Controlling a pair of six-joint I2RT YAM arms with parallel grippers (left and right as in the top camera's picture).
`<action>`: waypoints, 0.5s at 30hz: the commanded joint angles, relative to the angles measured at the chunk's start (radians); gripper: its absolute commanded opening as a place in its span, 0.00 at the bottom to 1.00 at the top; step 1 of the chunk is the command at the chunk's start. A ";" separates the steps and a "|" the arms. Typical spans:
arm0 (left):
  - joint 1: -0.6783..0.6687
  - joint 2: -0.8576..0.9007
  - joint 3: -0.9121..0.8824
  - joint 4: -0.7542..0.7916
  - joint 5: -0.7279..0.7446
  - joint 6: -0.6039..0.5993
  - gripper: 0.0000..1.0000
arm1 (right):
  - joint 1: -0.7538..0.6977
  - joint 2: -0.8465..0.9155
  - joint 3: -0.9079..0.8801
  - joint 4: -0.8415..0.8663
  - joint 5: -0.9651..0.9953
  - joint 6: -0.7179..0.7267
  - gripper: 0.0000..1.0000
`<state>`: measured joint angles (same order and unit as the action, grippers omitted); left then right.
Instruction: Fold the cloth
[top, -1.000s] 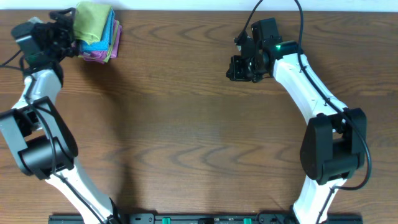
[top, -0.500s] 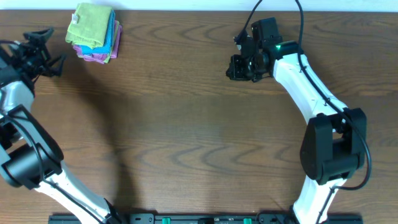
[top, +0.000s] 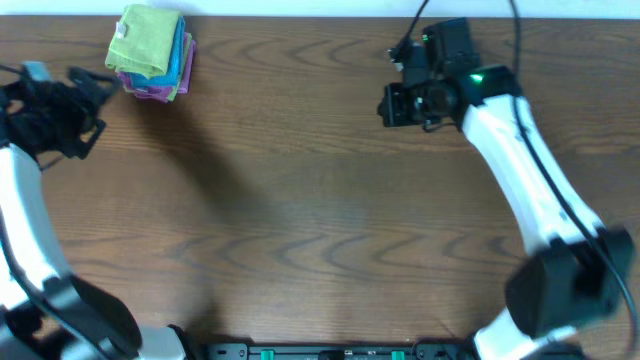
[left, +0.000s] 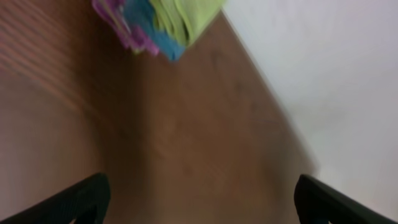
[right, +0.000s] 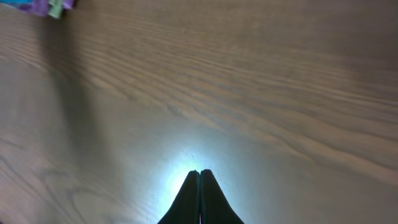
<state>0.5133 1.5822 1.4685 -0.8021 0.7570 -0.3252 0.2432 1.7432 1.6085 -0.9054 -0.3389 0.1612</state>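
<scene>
Overhead view: the cloth stack (top: 150, 50) lies at the far-left corner of the table (top: 300, 230), near the left gripper (top: 90, 103), whose jaws are spread wide. The right gripper (top: 398, 104), clenched empty, is well apart.

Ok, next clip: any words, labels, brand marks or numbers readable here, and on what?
None can be read. The stack of folded cloths shows a small white tag but no readable print, the table only wood grain. The right arm carries a green light, no lettering. The left wrist view is blurred.
</scene>
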 joint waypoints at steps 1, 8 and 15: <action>-0.059 -0.073 0.005 -0.060 -0.119 0.241 0.96 | -0.013 -0.111 0.009 -0.059 0.082 -0.048 0.06; -0.277 -0.262 0.005 -0.143 -0.251 0.279 0.95 | -0.013 -0.322 0.009 -0.270 0.101 -0.055 0.64; -0.525 -0.457 0.005 -0.194 -0.422 0.288 0.95 | -0.013 -0.568 0.009 -0.428 0.172 -0.054 0.88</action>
<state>0.0551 1.1877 1.4685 -0.9844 0.4400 -0.0612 0.2432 1.2530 1.6093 -1.3060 -0.2237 0.1104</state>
